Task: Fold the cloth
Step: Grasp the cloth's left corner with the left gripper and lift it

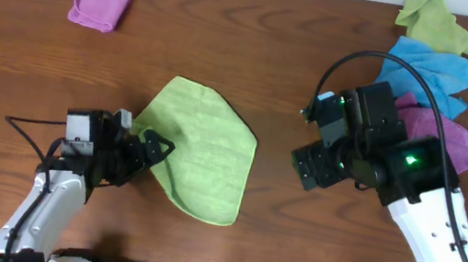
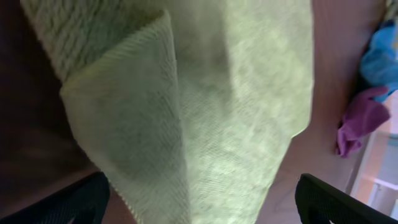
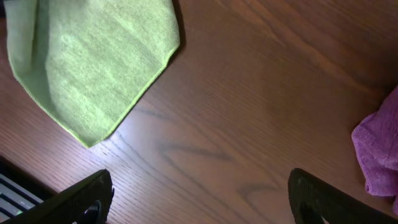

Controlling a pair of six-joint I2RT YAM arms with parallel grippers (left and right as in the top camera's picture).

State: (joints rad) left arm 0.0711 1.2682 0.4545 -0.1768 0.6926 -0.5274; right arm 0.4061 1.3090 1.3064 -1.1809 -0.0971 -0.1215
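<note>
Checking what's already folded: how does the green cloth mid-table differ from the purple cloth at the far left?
The green cloth lies mostly spread out, one edge lifted at the left hand; the purple cloth sits as a compact folded bundle, untouched. The green cloth covers far more table. Both rest on the wooden table.

table [image 1: 257, 41]: brown wood | green cloth [image 1: 208, 150] centre | folded purple cloth [image 1: 101, 1] far-left | cloth pile [image 1: 437, 78] far-right

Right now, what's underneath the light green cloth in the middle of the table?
Around the light green microfibre cloth only the brown wooden table shows, so it appears to lie directly on the wood. Its left edge is folded up at the left gripper; whatever the cloth covers is hidden.
</note>
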